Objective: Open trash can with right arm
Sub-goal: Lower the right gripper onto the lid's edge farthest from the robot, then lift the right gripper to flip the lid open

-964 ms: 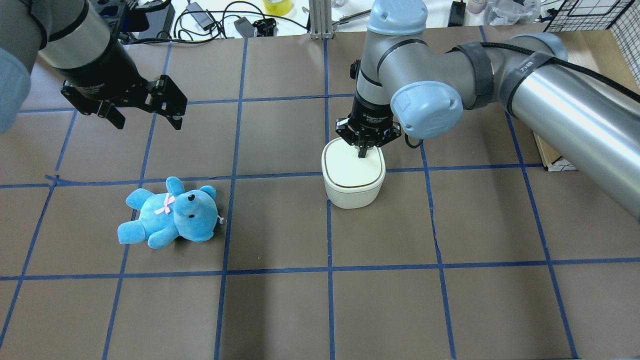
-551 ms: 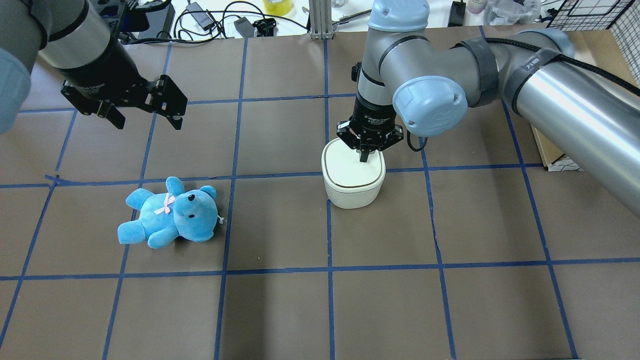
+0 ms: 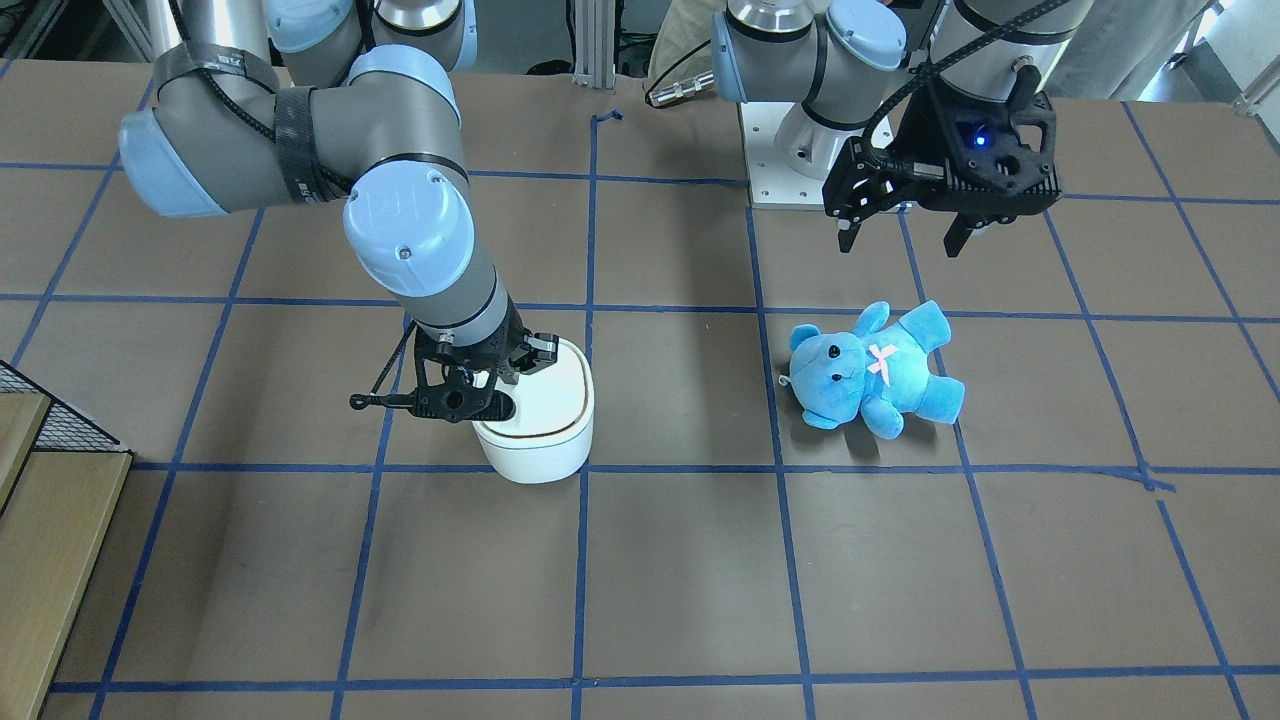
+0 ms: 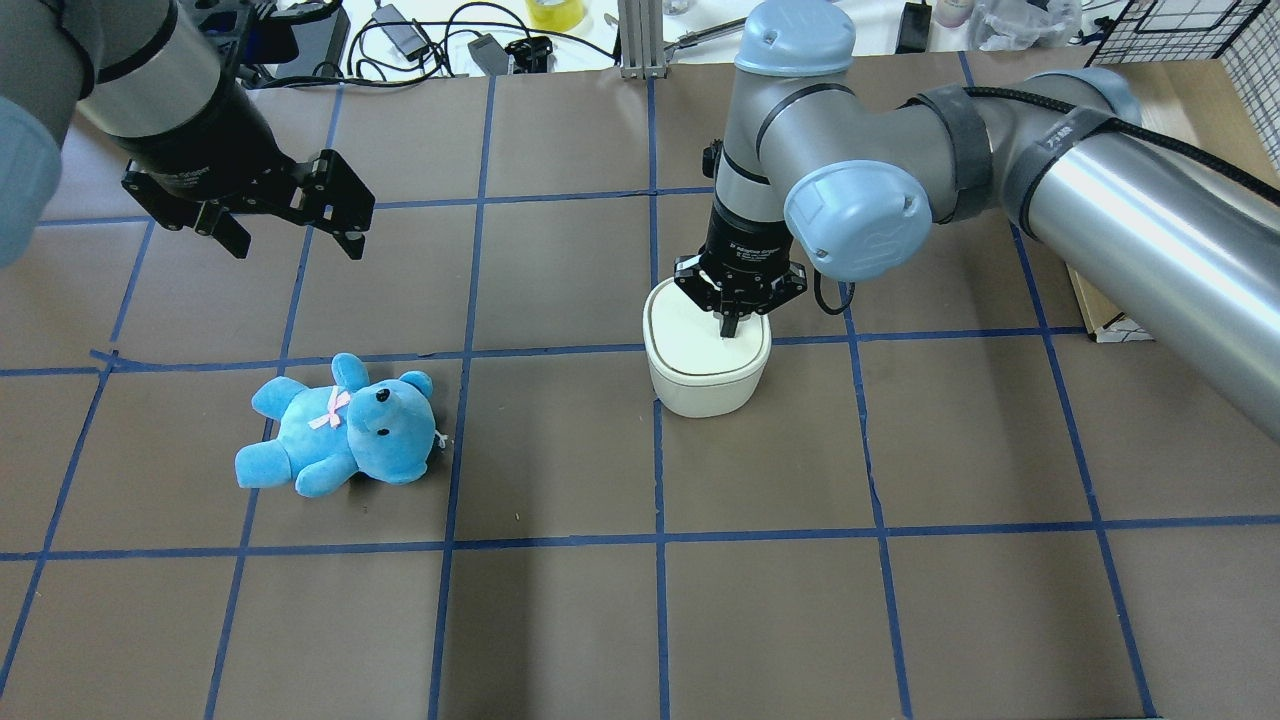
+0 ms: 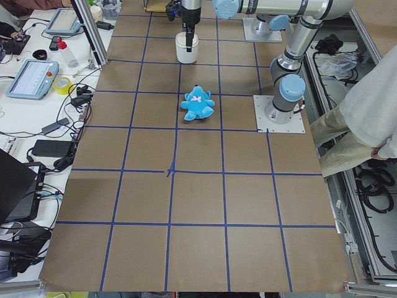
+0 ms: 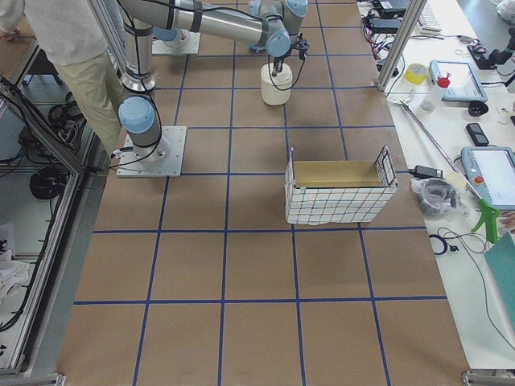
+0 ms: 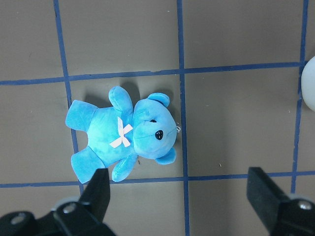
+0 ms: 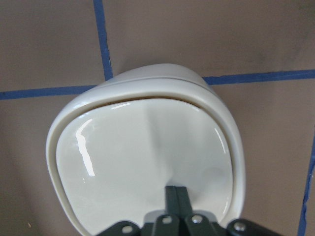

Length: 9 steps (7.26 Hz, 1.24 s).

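The white trash can (image 4: 707,375) stands near the table's middle, lid down, with a thin dark line around the rim. It also shows in the front view (image 3: 535,435) and the right wrist view (image 8: 147,147). My right gripper (image 4: 729,330) is shut, pointing straight down. Its joined fingertips (image 8: 176,192) touch the lid near the edge closest to the robot. In the front view the right gripper (image 3: 487,388) covers the can's left part. My left gripper (image 4: 297,245) is open and empty, hovering beyond the teddy bear.
A blue teddy bear (image 4: 340,425) lies on its back, left of the can, directly below my left gripper (image 7: 182,196). A wire-sided box (image 6: 338,193) stands on the table's right side. Cables and adapters (image 4: 420,40) lie along the far edge.
My right gripper has moved slightly towards the robot, and its shut tips rest on the lid. The left arm, can and bear have not moved.
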Available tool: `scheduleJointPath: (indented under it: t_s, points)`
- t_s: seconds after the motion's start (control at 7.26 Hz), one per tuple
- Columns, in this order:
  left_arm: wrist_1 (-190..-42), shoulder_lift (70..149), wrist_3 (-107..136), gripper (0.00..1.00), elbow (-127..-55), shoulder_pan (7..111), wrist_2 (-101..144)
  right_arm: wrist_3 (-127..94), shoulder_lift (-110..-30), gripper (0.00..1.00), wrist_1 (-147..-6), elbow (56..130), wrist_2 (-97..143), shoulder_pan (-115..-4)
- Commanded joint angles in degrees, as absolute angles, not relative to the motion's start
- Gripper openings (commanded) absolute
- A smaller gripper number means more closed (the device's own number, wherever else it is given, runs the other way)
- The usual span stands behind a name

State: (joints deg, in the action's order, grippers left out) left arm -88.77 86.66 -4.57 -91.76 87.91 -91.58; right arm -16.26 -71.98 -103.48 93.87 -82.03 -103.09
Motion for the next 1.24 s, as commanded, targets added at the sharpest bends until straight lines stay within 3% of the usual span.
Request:
scheduleJointPath:
  t_s: [0.0, 0.69, 1.1]
  points:
    - [-88.77, 86.66, -4.57, 1.00, -91.76, 87.89, -91.58, -16.17, -71.90, 0.00, -104.15, 94.22, -82.09, -103.10]
    - [-88.77, 86.66, -4.57, 1.00, -91.76, 87.89, -91.58, -17.40, -75.93, 0.00, -103.36, 91.59, -80.42, -103.45]
    - [-88.77, 86.66, -4.57, 1.00, -91.76, 87.89, -91.58, -19.76, -80.14, 0.00, -101.44, 84.75, -80.51, -103.36]
